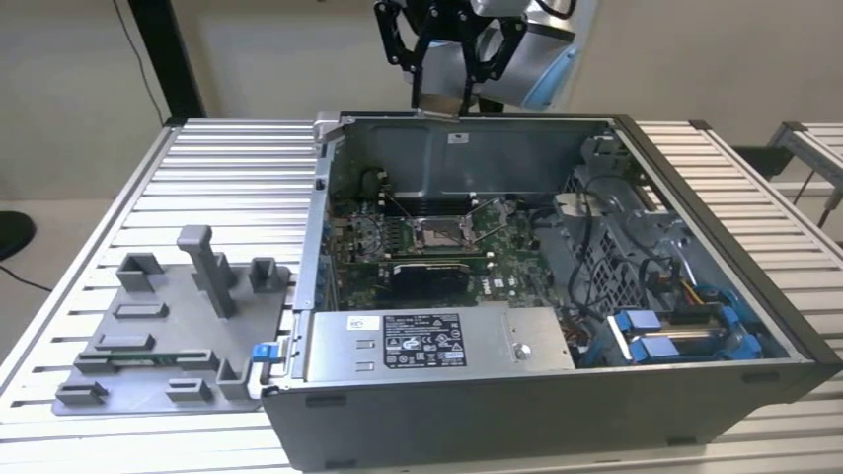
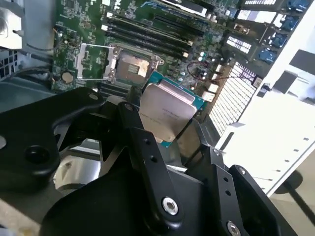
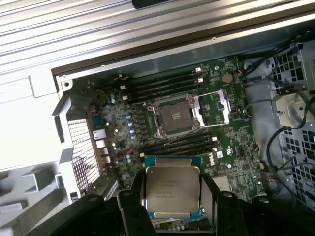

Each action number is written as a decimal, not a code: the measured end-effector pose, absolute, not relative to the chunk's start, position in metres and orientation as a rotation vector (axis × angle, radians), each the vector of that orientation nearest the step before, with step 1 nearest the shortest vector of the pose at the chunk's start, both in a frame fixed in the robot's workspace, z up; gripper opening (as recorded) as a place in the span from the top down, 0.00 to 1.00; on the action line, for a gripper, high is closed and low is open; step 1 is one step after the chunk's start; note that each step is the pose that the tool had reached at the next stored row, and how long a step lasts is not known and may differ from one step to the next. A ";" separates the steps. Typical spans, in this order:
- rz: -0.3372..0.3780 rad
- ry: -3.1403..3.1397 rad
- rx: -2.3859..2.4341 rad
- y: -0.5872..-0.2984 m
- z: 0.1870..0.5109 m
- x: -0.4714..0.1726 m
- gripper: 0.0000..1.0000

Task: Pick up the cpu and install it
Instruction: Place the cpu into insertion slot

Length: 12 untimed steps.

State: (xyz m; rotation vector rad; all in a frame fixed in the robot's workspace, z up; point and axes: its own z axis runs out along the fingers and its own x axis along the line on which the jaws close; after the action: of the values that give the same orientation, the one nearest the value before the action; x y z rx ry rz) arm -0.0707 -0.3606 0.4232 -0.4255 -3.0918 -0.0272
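1 cpu (image 3: 172, 189): thin, judged light and stiff, underside likely fragile. Gripper (image 3: 172, 196) fingers (image 3: 135, 204) closed on 2 opposite edges, the sound hold. Socket (image 3: 174, 115) lies open, well apart.

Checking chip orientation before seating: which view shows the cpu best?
The first wrist view: the cpu faces the camera, its metal top nearly whole. The second wrist view shows it tilted behind a finger; the exterior view, small under the gripper.

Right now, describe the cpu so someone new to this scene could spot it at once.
Find the open computer case; above its far wall in the exterior view hangs the gripper. Clamped in it is the cpu: a thin square chip, silvery lid, green edge, unlike the dark empty socket inside.
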 end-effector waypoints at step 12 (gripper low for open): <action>-0.030 -3.036 -0.730 -0.361 0.423 -0.071 1.00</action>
State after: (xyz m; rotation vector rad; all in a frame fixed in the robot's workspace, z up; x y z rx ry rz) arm -0.0707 -0.3606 0.4232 -0.7297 -3.0363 -0.0302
